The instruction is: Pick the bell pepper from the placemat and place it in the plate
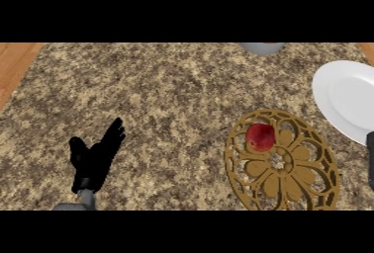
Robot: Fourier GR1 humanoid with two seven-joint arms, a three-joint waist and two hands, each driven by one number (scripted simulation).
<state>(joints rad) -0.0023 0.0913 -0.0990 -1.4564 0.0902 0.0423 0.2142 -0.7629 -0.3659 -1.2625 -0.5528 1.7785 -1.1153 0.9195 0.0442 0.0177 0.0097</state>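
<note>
Clearly saw the bell pepper [260,137], red and glossy, lying on the placemat [257,169], in its upper left part, just inside the rim and beside the central ring. Found it with no hand on it. Made out the placemat as a round golden openwork piece with a flower pattern, lying flat on the speckled brown counter [168,89] at the view's lower right, with the lower rim cut by the view's edge. Spotted the plate [343,94], white, up and to the right of the placemat, partly cut off by the view's right edge; judged it near the placemat's rim but could not tell whether touching. Placed the pepper apart from the plate, with the placemat's lattice between the two. Noted the left hand [95,153] at the lower left, well apart from the placemat: black, released, straight fingers pointing up the view, thumb spread to the left, holding nothing, on a grey forearm at the lower edge. Caught only a narrow dark strip at the right edge, just below the plate, probably the right hand [370,163]; could not tell whether released or clenched. Picked out a grey rounded object [261,47] at the counter's far edge, mostly cut off, too little showing to name. Noticed a band of light wood [15,59] along the counter's left side.
</note>
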